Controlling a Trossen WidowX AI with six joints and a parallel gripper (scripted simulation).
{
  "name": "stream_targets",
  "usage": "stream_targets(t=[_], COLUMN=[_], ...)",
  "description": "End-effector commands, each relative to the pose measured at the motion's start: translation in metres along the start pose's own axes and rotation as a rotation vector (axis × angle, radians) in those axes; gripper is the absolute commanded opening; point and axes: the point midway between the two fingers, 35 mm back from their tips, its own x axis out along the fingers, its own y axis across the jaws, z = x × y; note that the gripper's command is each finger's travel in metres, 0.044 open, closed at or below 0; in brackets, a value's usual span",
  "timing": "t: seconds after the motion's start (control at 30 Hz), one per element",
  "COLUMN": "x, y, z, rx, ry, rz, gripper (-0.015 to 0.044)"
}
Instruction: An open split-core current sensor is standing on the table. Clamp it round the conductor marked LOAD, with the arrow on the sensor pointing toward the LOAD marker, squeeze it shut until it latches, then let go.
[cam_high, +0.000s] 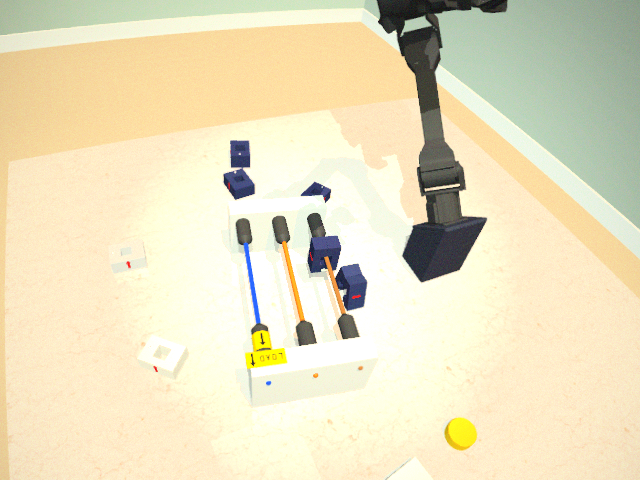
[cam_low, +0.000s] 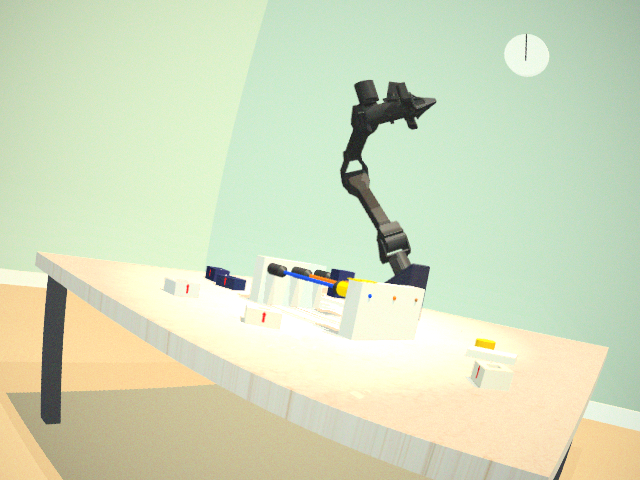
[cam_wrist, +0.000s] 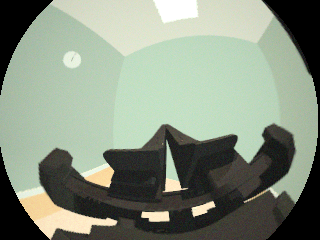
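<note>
My gripper (cam_low: 435, 100) (cam_wrist: 164, 127) is shut and empty, high above the table, its fingertips together; in the top view they are out of frame. A dark blue sensor (cam_high: 354, 286) with a red mark stands right of the rack's right conductor; it appears open, with a gap on its left side. The LOAD conductor is the blue rod (cam_high: 252, 284) (cam_low: 309, 277), leftmost in the top view, with no sensor round it. A yellow sleeve (cam_high: 262, 338) (cam_low: 342, 288) with an arrow and a yellow LOAD label (cam_high: 273, 357) mark its near end.
A dark sensor (cam_high: 317, 246) (cam_low: 337, 293) sits round the right orange conductor. An orange rod (cam_high: 293, 281) runs mid-rack between white end blocks (cam_high: 310, 384) (cam_low: 385, 317). Two dark blocks (cam_high: 239, 155) (cam_high: 241, 187) and another (cam_high: 319, 190) lie behind; white blocks (cam_high: 129, 262) (cam_high: 170, 356) left; a yellow disc (cam_high: 460, 433) (cam_low: 484, 343) front right.
</note>
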Motion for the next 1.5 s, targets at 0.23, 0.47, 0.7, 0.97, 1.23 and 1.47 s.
stream_targets(t=[0.23, 0.47, 0.7, 0.97, 1.23, 1.47], x=[-0.080, -0.189, -0.305, -0.372, -0.365, -0.333], y=[-0.063, -0.096, -0.081, -0.046, -0.095, -0.160], z=[-0.021, -0.046, -0.073, -0.092, -0.125, -0.189], rx=[0.022, 0.061, 0.093, 0.098, 0.325, 0.560], ry=[-0.012, -0.069, -0.178, -0.279, -0.122, 0.224], rz=[-0.497, -1.040, -1.581, -1.925, -1.910, -1.862], gripper=[0.0210, 0.0394, 0.0440, 0.0440, 0.0440, 0.0440])
